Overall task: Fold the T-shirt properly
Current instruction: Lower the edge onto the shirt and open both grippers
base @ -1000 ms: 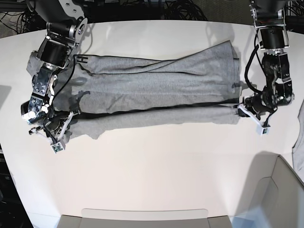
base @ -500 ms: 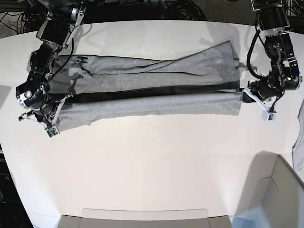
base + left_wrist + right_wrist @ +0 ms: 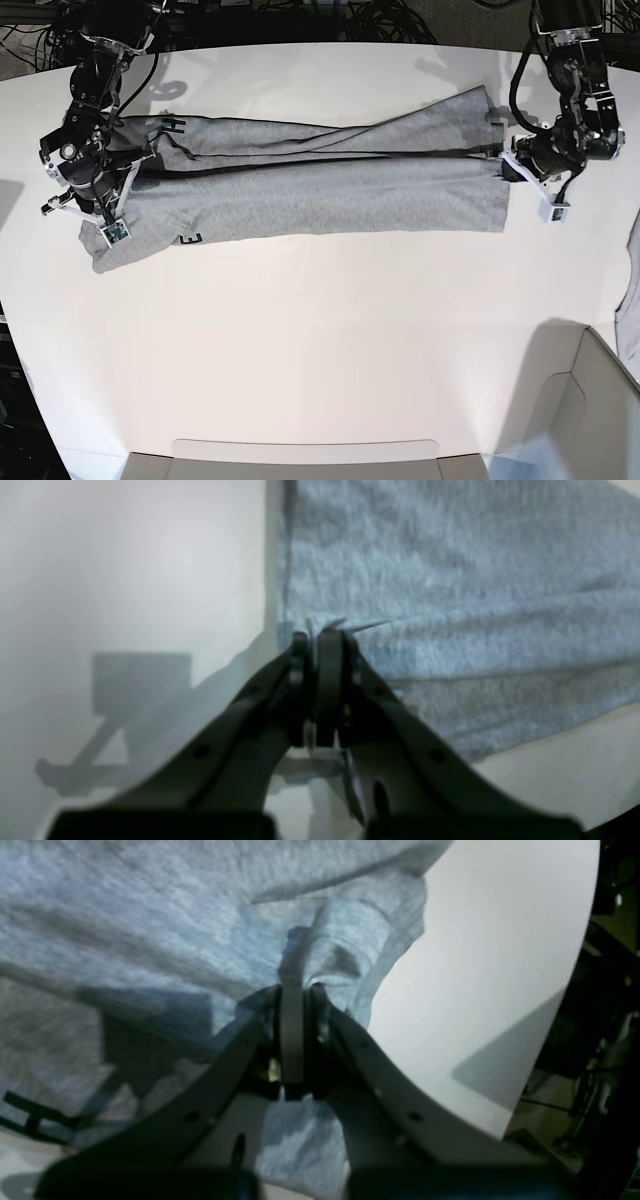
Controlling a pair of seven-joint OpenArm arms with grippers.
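Observation:
The heather-grey T-shirt (image 3: 330,195) lies stretched left to right across the white table (image 3: 320,340), folded lengthwise, with black letters showing near its left end. My left gripper (image 3: 506,168) is at the shirt's right end, shut on the cloth edge. In the left wrist view its tips (image 3: 320,640) pinch the corner of the T-shirt (image 3: 450,580). My right gripper (image 3: 118,195) is at the shirt's left end. In the right wrist view its fingertips (image 3: 295,990) are shut on a bunched fold of the T-shirt (image 3: 125,915).
A strip of plain grey cloth (image 3: 630,290) hangs at the right edge of the base view. A pale bin (image 3: 590,400) stands at the front right and a flat tray (image 3: 300,455) at the front edge. Dark cables run behind the table.
Both grippers have moved toward the back of the table, carrying the shirt's near long flap with them. That flap now lies over the middle of the shirt.

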